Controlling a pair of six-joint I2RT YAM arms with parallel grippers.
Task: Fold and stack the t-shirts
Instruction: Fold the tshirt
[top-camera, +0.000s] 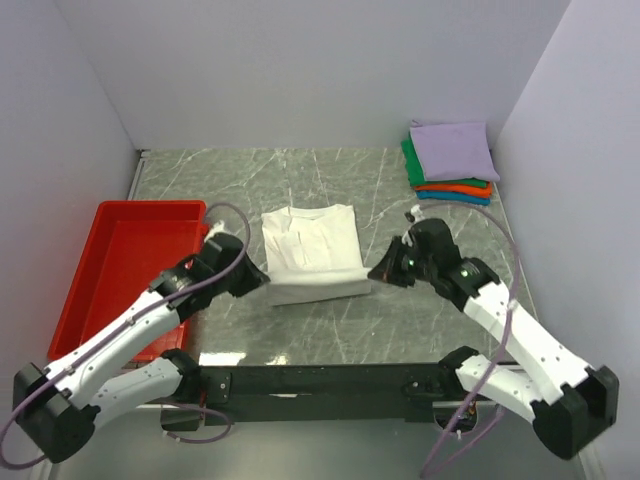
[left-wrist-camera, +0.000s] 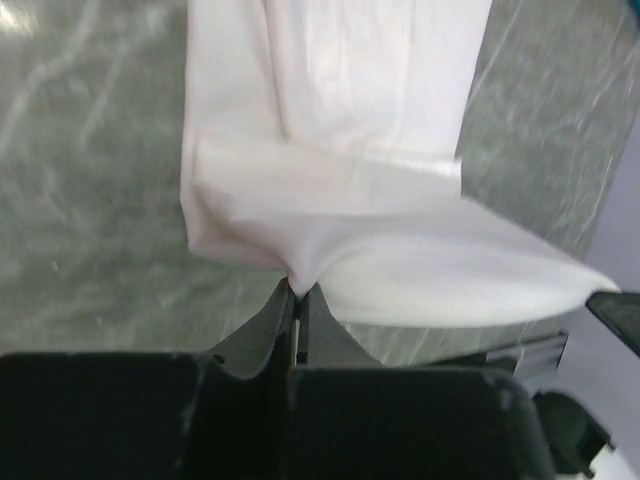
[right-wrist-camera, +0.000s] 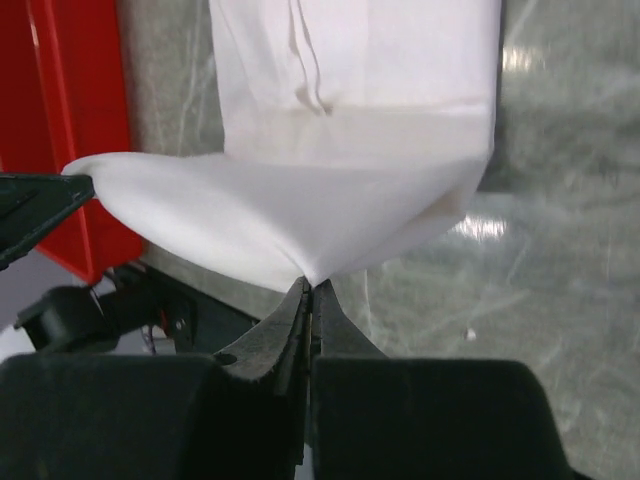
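The white t-shirt (top-camera: 312, 250) lies part-folded in the middle of the table, its red print hidden. My left gripper (top-camera: 265, 280) is shut on its near left corner and lifts it, as the left wrist view shows (left-wrist-camera: 298, 292) with the cloth (left-wrist-camera: 340, 100) above. My right gripper (top-camera: 375, 272) is shut on its near right corner (right-wrist-camera: 312, 285), and the near edge of the shirt (right-wrist-camera: 350, 80) is raised between both. At the back right is a stack of folded tees: lavender (top-camera: 452, 148) on top, then green (top-camera: 410, 160), orange (top-camera: 455, 188) and teal (top-camera: 460, 198).
A red plastic tray (top-camera: 110, 260) stands at the left, close beside my left arm; it also shows in the right wrist view (right-wrist-camera: 70, 120). White walls close in the table on three sides. The arm bases' black rail (top-camera: 320, 380) runs along the near edge.
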